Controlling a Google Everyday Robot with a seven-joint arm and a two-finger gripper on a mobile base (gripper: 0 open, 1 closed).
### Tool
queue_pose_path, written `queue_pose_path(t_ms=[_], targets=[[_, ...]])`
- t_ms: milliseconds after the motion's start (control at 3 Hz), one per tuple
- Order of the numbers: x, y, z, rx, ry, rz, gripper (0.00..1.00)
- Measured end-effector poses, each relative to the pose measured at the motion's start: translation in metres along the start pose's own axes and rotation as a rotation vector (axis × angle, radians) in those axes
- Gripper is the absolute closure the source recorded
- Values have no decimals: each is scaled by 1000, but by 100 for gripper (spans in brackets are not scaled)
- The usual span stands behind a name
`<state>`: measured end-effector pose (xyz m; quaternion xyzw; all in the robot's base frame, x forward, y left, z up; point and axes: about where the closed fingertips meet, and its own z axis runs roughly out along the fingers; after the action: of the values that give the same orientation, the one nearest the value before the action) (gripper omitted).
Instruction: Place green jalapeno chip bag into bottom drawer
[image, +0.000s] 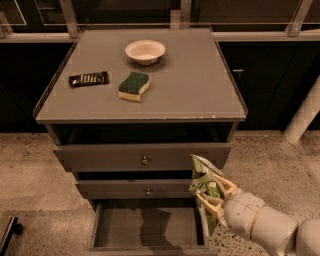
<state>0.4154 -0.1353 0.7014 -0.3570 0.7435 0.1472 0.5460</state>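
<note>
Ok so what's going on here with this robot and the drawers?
The robot's claw is shut on the green jalapeno chip bag, holding it at the cabinet's front right, in front of the middle drawer. Just below and to its left, the bottom drawer is pulled open, and the bag is not yet in it. On the cabinet top sit a white bowl, a green-and-yellow sponge and a dark wrapped bar, well away from the claw.
</note>
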Motion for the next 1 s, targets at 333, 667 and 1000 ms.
queue_pose_path(t_ms=[333,667,1000], targets=[[30,10,11,-23,14,99,100],[107,36,42,-72,84,282,100],[189,67,76,-104,186,421,100]])
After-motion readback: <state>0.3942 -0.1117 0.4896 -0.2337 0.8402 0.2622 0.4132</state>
